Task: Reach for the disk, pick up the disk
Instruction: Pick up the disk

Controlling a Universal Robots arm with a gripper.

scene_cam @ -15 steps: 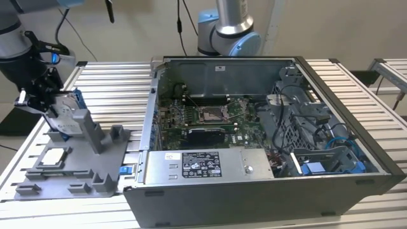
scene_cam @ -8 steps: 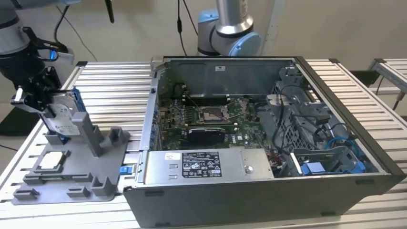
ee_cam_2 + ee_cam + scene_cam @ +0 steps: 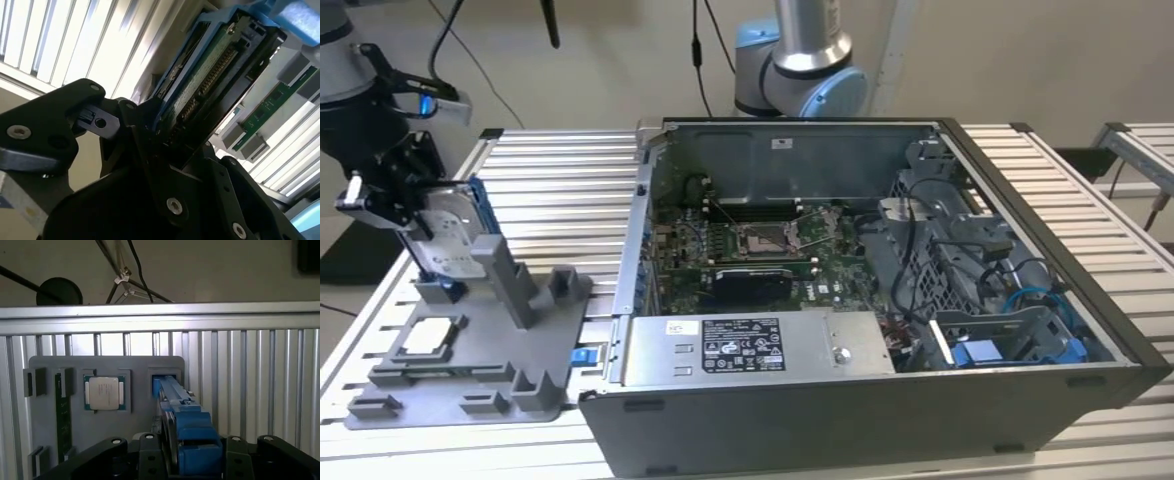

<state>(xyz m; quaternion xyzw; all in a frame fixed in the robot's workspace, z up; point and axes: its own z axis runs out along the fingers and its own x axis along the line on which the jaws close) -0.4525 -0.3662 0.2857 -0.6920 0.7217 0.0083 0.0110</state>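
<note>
The disk (image 3: 450, 238), a silver-grey drive in a blue caddy, stands on edge at the far left of the exterior view, with its lower end at a slot of the grey fixture plate (image 3: 467, 375). My gripper (image 3: 416, 207) grips its upper part, black fingers pressed on both faces. In the second wrist view the disk (image 3: 215, 70) shows its green circuit side and blue frame, clamped in the gripper (image 3: 170, 135). The first wrist view looks along the disk's blue edge (image 3: 192, 437) between the fingers of the gripper (image 3: 194, 462).
A square silvery chip (image 3: 430, 337) (image 3: 104, 392) lies in the fixture plate, and a green memory stick (image 3: 62, 415) sits beside it. An open computer case (image 3: 854, 300) fills the slatted table's (image 3: 547, 170) middle and right. A second arm's base (image 3: 801, 70) stands behind the case.
</note>
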